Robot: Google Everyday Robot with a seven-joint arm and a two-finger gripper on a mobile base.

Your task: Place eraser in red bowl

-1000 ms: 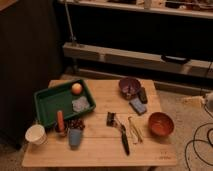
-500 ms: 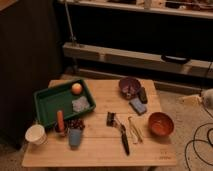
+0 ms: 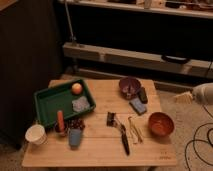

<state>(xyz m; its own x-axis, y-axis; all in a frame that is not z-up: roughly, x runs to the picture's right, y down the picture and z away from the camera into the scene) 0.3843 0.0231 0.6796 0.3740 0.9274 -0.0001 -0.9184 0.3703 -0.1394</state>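
Edges: the eraser (image 3: 143, 94) lies near the right edge of the table (image 3: 100, 154), just beside the purple bowl (image 3: 129, 86). The red bowl (image 3: 161, 123) sits by the front-right corner.
In between: a blue-grey pad (image 3: 138, 105).
Gripper (image 3: 184, 97): off the table's right side, jaws apart, empty.
Change: the gripper has edged inward; the table things are unmoved.

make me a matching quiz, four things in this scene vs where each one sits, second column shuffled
1 eraser
2 red bowl
3 orange
4 end effector

a in the green tray
b off the table's right edge
c beside the purple bowl
d on the table, near right corner

Pairs: 1-c, 2-d, 3-a, 4-b
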